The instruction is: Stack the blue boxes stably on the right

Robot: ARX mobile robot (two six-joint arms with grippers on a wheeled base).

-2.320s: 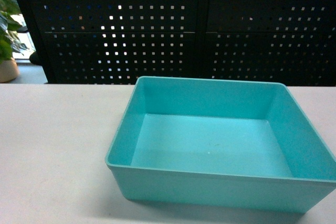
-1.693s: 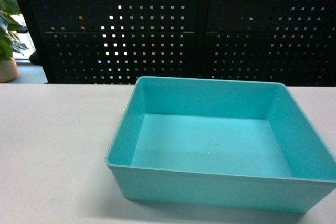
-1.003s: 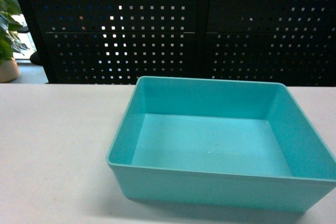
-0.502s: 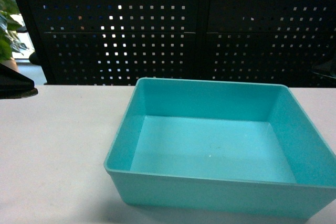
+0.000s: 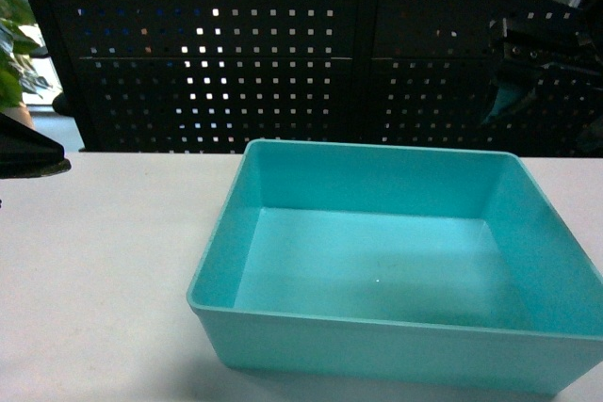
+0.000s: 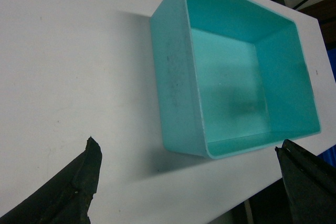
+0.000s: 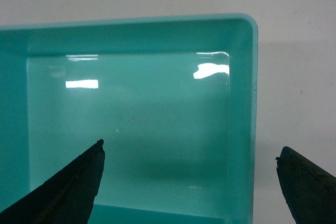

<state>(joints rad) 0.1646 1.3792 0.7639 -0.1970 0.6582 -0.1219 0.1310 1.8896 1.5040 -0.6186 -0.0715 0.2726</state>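
One blue box [image 5: 396,261], a smooth turquoise open-topped tub, stands empty on the white table [image 5: 94,280]. The left wrist view looks down at the blue box [image 6: 236,72] from its left. My left gripper [image 6: 189,182] is open and hangs above the table short of the tub, holding nothing. My right gripper [image 7: 191,182] is open above the blue box [image 7: 136,108]. Its left finger is over the tub's inside and its right finger is over the table, so the tub's wall [image 7: 244,129] lies below the gap. In the head view the right arm [image 5: 537,44] hangs high at the upper right.
A black perforated panel [image 5: 283,44] closes off the far side of the table. A potted plant [image 5: 11,44] stands at the far left. A dark part of the left arm [image 5: 28,152] pokes in at the left edge. The table's edge [image 6: 252,182] runs close to the tub.
Both arms have come into the head view: the left at the left edge, then the right at the upper right. The tub stays nearly where it was.
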